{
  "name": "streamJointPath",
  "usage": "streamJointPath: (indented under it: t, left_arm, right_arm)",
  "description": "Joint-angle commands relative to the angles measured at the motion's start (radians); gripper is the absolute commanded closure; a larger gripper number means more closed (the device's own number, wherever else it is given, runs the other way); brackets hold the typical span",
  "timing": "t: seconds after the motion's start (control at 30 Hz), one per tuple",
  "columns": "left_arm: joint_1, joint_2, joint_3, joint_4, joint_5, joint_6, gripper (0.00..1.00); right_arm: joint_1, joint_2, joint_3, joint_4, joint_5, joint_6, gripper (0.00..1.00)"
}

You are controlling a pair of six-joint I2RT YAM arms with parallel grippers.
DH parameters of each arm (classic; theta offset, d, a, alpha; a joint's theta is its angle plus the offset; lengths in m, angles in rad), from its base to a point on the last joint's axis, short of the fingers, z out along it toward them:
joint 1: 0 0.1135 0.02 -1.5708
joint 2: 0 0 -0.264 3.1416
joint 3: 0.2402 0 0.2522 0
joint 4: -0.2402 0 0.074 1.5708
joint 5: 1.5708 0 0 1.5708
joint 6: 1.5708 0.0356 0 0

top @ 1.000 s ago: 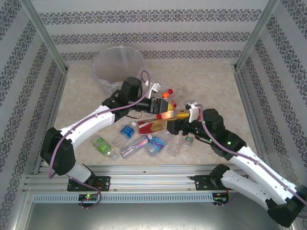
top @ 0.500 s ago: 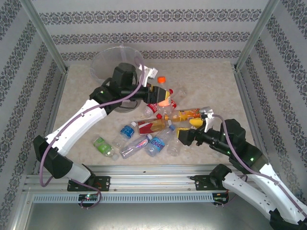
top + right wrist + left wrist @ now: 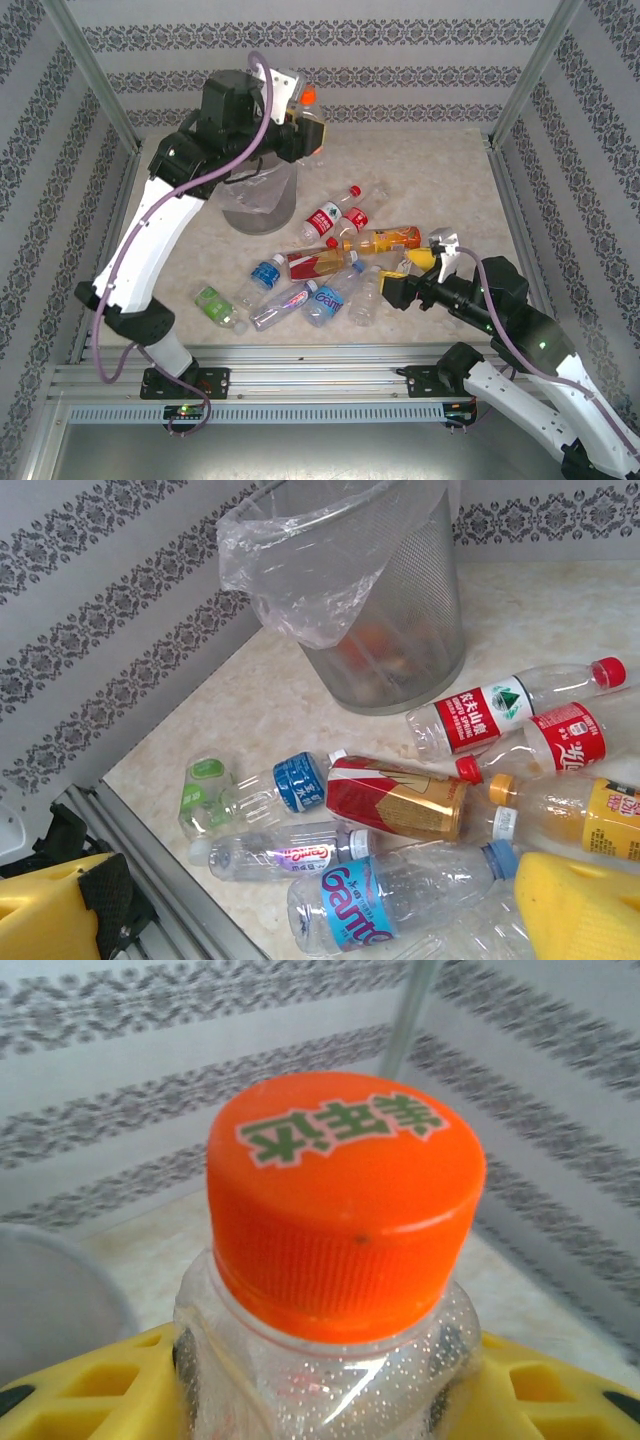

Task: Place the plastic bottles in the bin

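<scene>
My left gripper [image 3: 300,128] is raised high beside the grey bin [image 3: 262,208] and is shut on a clear bottle with an orange cap [image 3: 308,97]. In the left wrist view that bottle [image 3: 345,1200] stands between my yellow fingers [image 3: 90,1390]. Several other bottles lie in a pile [image 3: 320,270] mid-table. My right gripper [image 3: 400,276] hovers open at the pile's right end. In the right wrist view it [image 3: 310,920] is over a blue-labelled bottle [image 3: 400,895], with a red-and-gold one [image 3: 400,798] and a red-labelled one [image 3: 490,715] beyond. The bag-lined bin [image 3: 400,600] stands behind.
A green-labelled bottle [image 3: 215,305] lies apart at the near left. An orange juice bottle [image 3: 385,240] lies at the pile's right. Metal rails [image 3: 320,360] run along the near edge, and patterned walls close in the other sides.
My left arm has lifted the orange-capped bottle from the pile, up and back to the bin. My right arm has drawn back toward the near right.
</scene>
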Motion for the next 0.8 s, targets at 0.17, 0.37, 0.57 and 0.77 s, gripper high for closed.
streamJointPath:
  t: [0.17, 0.37, 0.57, 0.77]
  left_arm:
    - [0.109, 0.202, 0.256, -0.235, -0.191, 0.158, 0.47]
    - [0.187, 0.262, 0.263, -0.245, -0.228, 0.184, 0.47]
    - [0.234, 0.314, 0.24, -0.26, -0.237, 0.187, 0.47]
    - [0.249, 0.379, 0.218, -0.269, -0.236, 0.19, 0.47]
  right_arm:
    - [0.007, -0.016, 0.022, -0.029, 0.036, -0.015, 0.02]
    - [0.007, -0.012, 0.011, -0.024, 0.036, -0.011, 0.02]
    - [0.007, -0.011, 0.003, -0.025, 0.036, -0.006, 0.02]
    - [0.006, -0.012, -0.004, -0.03, 0.038, -0.001, 0.02]
